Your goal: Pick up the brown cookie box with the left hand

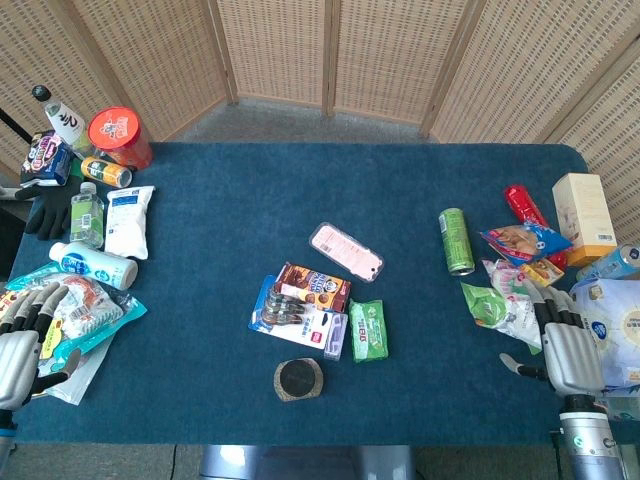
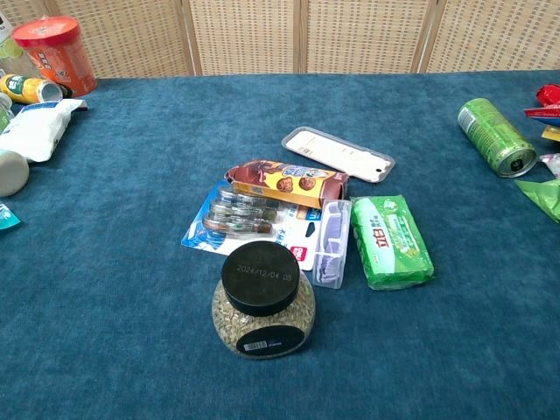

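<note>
Two hands rest at the near corners of the blue table [image 1: 200, 200], both empty with fingers spread: the left hand [image 1: 22, 345] over snack packets, the right hand [image 1: 568, 345] beside a white bag. The brown cookie box [image 1: 312, 286] lies mid-table, well to the right of the left hand, resting on a toothbrush pack [image 1: 295, 318], with a green packet [image 1: 367, 330] and a dark-lidded jar [image 2: 262, 299] near it.
</note>
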`<act>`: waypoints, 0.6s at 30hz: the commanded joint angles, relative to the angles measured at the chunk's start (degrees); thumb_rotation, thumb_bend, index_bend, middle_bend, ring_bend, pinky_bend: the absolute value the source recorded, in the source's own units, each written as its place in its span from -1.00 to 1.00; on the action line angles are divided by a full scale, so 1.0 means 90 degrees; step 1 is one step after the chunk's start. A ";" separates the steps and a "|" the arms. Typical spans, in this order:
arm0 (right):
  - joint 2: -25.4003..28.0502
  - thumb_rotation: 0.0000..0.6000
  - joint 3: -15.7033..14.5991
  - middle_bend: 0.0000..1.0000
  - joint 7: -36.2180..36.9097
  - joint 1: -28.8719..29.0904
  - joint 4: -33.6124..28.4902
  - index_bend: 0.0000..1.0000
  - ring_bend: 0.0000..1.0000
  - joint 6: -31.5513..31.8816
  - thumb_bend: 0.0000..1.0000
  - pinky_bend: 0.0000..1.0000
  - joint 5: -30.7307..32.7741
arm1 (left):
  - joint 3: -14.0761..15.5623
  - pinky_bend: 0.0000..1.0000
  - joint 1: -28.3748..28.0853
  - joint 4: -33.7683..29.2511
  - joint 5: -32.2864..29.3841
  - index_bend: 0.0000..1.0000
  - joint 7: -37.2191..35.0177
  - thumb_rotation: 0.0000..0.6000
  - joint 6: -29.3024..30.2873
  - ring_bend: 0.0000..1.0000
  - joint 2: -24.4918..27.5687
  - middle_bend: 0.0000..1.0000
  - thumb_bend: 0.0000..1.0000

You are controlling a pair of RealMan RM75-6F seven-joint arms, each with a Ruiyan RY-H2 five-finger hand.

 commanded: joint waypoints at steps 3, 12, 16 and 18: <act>0.0002 1.00 0.0005 -1.00 0.0021 -0.0014 -0.0015 -1.00 -1.00 0.0023 -0.81 -1.00 0.0002 | 0.0015 -1.00 -0.0024 -0.0009 0.0010 -0.96 0.0002 1.00 -0.0059 -1.00 0.0009 -1.00 -0.16; 0.0006 1.00 -0.0066 -1.00 0.0113 -0.0078 -0.0023 -1.00 -1.00 0.0066 -0.80 -1.00 -0.0081 | -0.0014 -1.00 -0.0237 -0.0079 0.0029 -0.96 0.0193 1.00 -0.0355 -1.00 0.0067 -1.00 -0.15; 0.0023 1.00 -0.0090 -1.00 0.0161 -0.0097 -0.0061 -1.00 -1.00 0.0082 -0.81 -1.00 -0.0141 | -0.0123 -1.00 -0.0536 -0.0163 0.0005 -0.96 0.0458 1.00 -0.0690 -1.00 0.0021 -1.00 -0.16; 0.0048 1.00 -0.0113 -1.00 0.0222 -0.0112 -0.0077 -1.00 -1.00 0.0080 -0.81 -1.00 -0.0179 | -0.0218 -1.00 -0.0774 -0.0207 -0.0096 -0.96 0.0635 1.00 -0.0974 -1.00 -0.0043 -1.00 -0.16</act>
